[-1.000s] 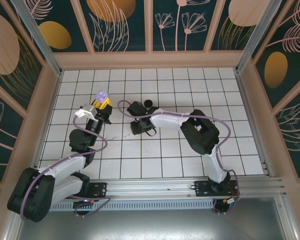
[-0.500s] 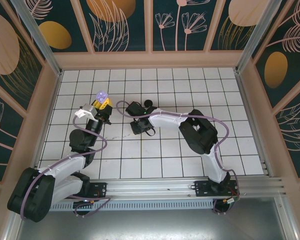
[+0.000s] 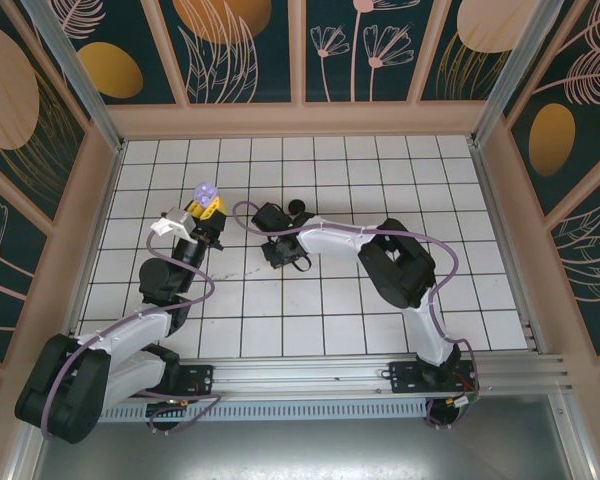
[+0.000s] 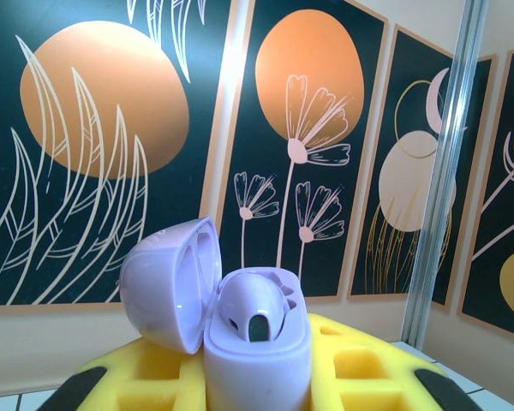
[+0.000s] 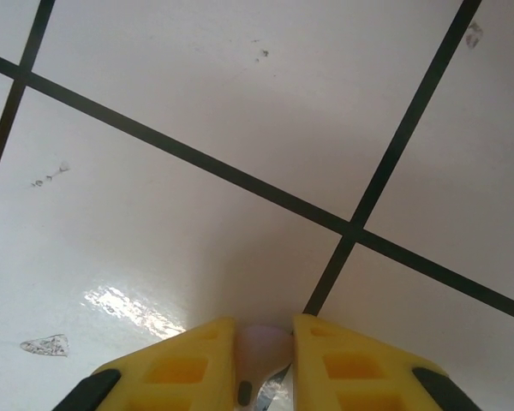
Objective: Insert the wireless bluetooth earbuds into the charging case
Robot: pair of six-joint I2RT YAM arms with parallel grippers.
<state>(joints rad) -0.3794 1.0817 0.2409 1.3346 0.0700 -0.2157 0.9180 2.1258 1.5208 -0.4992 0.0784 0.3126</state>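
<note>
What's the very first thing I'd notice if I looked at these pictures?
Probably the lilac case, flipped open like a little shell and held up by the left gripper in front of dark walls painted with big orange circles and flowers. Next comes the right gripper, low over the white tiles, its yellow fingers pinching a small pale piece, likely an earbud.

Raised left gripper [image 3: 206, 205] clamps lilac case [image 4: 257, 342]; right arm [image 3: 350, 240] reaches left, right gripper [image 5: 264, 330] points down, pinching pale earbud [image 5: 261, 347].
</note>
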